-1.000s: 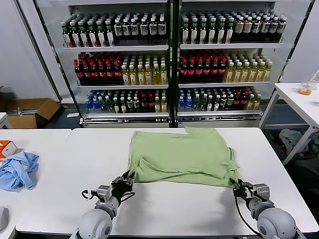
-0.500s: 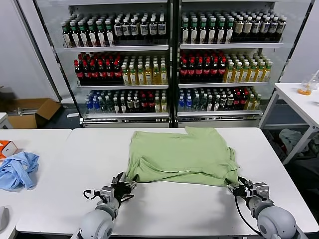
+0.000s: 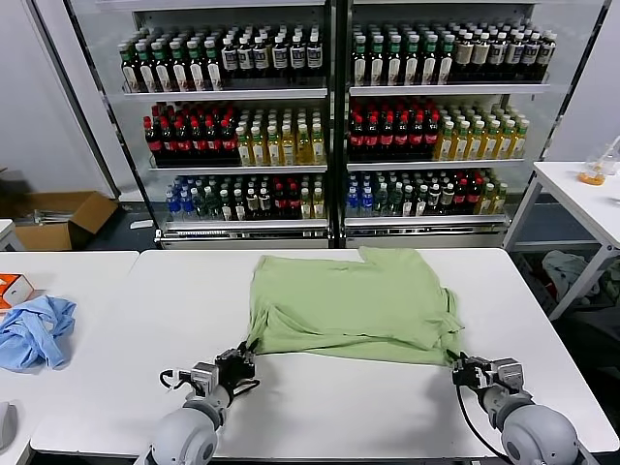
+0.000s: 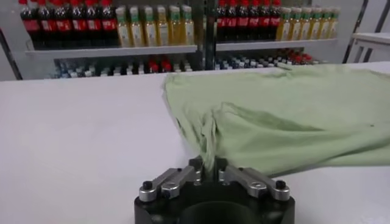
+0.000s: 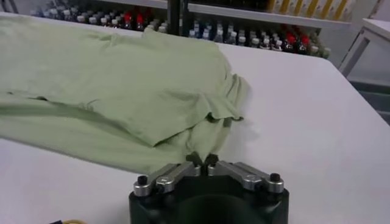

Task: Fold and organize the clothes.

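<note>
Polo shirt (image 3: 354,305) laid flat mid-table (image 3: 339,407), near corners pinched.
Left gripper (image 4: 208,171) and right gripper (image 5: 202,162) were clamped on hem corners; an even lift-and-fold away was likely called for next.

- Polo shirt (image 3: 354,305): soft matt light green cloth, creased, limp folds.
- Table (image 3: 339,407): smooth white top, matt, faint sheen.
- Left gripper (image 4: 208,171), right gripper (image 5: 202,162): black matt body, bare silvery metal finger links, dark screws.
- Blue cloth (image 3: 34,329), far left: rumpled matt fabric.
</note>
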Tool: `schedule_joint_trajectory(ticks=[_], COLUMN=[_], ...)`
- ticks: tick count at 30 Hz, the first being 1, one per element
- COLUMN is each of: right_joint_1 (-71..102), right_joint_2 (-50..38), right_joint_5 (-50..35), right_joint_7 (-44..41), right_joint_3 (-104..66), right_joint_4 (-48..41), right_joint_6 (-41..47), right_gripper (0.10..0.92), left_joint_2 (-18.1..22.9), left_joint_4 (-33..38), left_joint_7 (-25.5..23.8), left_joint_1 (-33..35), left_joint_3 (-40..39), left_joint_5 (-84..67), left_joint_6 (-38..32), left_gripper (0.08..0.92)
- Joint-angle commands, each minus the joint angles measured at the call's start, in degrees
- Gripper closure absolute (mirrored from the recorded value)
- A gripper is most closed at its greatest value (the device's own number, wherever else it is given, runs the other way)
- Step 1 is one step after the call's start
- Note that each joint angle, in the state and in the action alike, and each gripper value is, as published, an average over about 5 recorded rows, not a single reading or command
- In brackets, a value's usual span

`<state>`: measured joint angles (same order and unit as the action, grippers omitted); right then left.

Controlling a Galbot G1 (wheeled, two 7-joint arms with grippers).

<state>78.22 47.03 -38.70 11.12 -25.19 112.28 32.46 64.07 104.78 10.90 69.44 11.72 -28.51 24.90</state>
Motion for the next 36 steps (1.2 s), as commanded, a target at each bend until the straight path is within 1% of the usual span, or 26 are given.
schedule_joint_trajectory(ticks=[1, 4, 10, 20, 24, 29, 34, 36], right_joint_1=[2.5, 4.4, 10.2, 19.3, 23.8, 29.9, 33.8, 35.0], right_joint_2=[-1.6, -2.3, -3.3, -5.0, -5.1, -5.2, -4.8, -4.5], right_joint_5=[0.1, 0.4, 1.8, 4.3, 5.6, 8.9, 12.3, 15.0], right_joint_7=[-1.3, -2.0, -3.2, -3.9, -3.4, -3.6, -3.8, -3.8], right_joint_3=[-1.0, -1.8, -4.1, -8.8, -10.6, -12.1, -12.5, -12.3], right_joint_4=[2.5, 4.2, 8.5, 15.4, 17.9, 20.2, 21.1, 21.6], right_joint_6=[0.0, 0.1, 0.3, 0.3, 0.3, 0.2, 0.5, 0.7], right_gripper=[0.908, 0.908, 0.908, 0.908, 0.908, 0.908, 0.908, 0.908], left_joint_2=[-0.5, -0.7, -0.8, 1.7, 2.2, 3.0, 3.3, 3.3], left_joint_4=[4.3, 7.2, 13.7, 23.1, 25.9, 28.1, 29.4, 30.0], left_joint_7=[-0.3, -0.3, 0.0, 0.5, 1.0, 1.8, 2.3, 2.4], left_joint_1=[2.4, 5.3, 13.5, 27.0, 32.8, 39.1, 43.3, 44.2], left_joint_3=[2.2, 3.7, 7.1, 14.4, 16.5, 16.7, 16.9, 17.0], left_joint_5=[-7.8, -8.9, -8.4, -4.7, -3.9, -1.0, 1.3, 1.7], left_joint_6=[-0.2, -0.3, -0.4, 0.0, 0.1, 0.2, 0.5, 0.9], left_gripper=[0.882, 0.910, 0.912, 0.912, 0.912, 0.912, 0.912, 0.912])
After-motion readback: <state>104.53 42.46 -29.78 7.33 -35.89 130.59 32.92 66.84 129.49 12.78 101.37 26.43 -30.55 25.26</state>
